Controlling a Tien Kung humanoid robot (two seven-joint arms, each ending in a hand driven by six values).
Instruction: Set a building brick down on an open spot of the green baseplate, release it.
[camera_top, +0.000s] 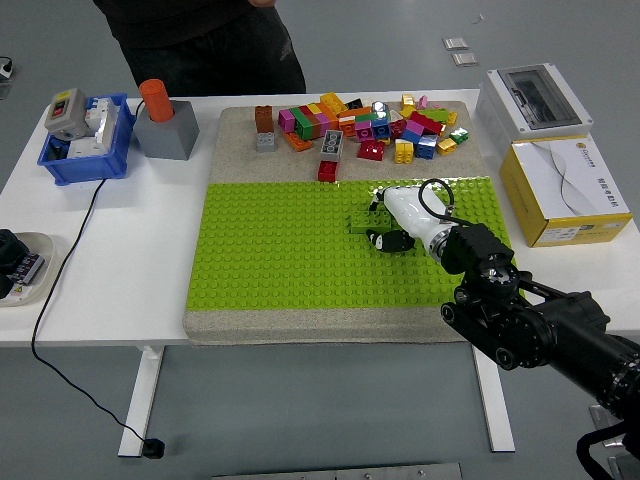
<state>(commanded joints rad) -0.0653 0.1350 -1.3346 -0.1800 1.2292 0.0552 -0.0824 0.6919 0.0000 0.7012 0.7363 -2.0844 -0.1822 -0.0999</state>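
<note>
1. right hand (393, 222) is over the green baseplate (280, 260), fingers wrapped on a green brick (362, 223).
2. brick sits low on the plate's right-centre, near the far edge.
3. person (200, 40) stands at the far side.

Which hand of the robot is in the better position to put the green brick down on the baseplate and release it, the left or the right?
The right hand. Its fingers already hold the green brick low over the green baseplate, with free studs all around it. The left hand does not appear in the head view at all.
</note>
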